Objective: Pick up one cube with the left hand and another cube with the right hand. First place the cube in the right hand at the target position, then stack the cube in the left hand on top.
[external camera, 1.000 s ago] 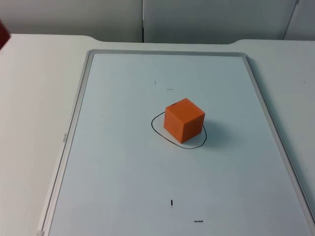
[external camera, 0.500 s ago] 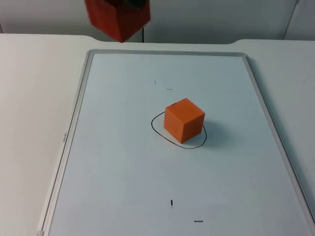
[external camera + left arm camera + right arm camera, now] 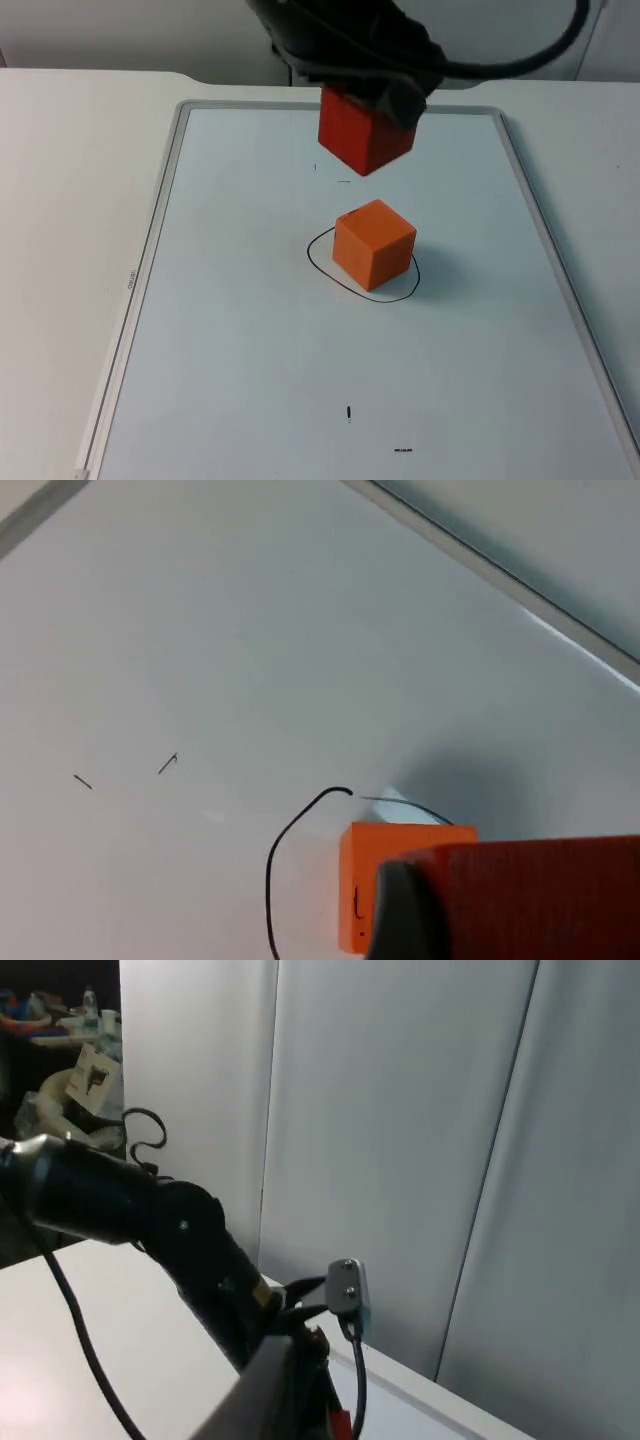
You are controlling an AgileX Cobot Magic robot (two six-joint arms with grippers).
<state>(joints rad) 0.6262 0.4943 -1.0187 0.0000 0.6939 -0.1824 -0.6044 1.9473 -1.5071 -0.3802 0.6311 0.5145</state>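
An orange cube (image 3: 373, 245) stands inside a hand-drawn black circle (image 3: 311, 258) on the whiteboard (image 3: 240, 330). My left gripper (image 3: 368, 104) is shut on a red cube (image 3: 365, 137), which it holds in the air just behind and above the orange cube without touching it. In the left wrist view the red cube (image 3: 530, 900) sits against a dark fingertip (image 3: 400, 920), with the orange cube (image 3: 385, 880) and part of the circle (image 3: 275, 860) below. The right arm waits away from the board; its wrist view looks across at the left arm (image 3: 170, 1230).
The whiteboard's grey frame (image 3: 160, 220) runs along the left, far and right sides. A few small pen marks (image 3: 349, 412) dot the board. White table (image 3: 70, 200) lies beyond the frame, ending at the grey partition wall (image 3: 400, 1140).
The left gripper has carried the red cube in from the far left edge, rightward and lower, to just above the orange cube. The orange cube has not moved.
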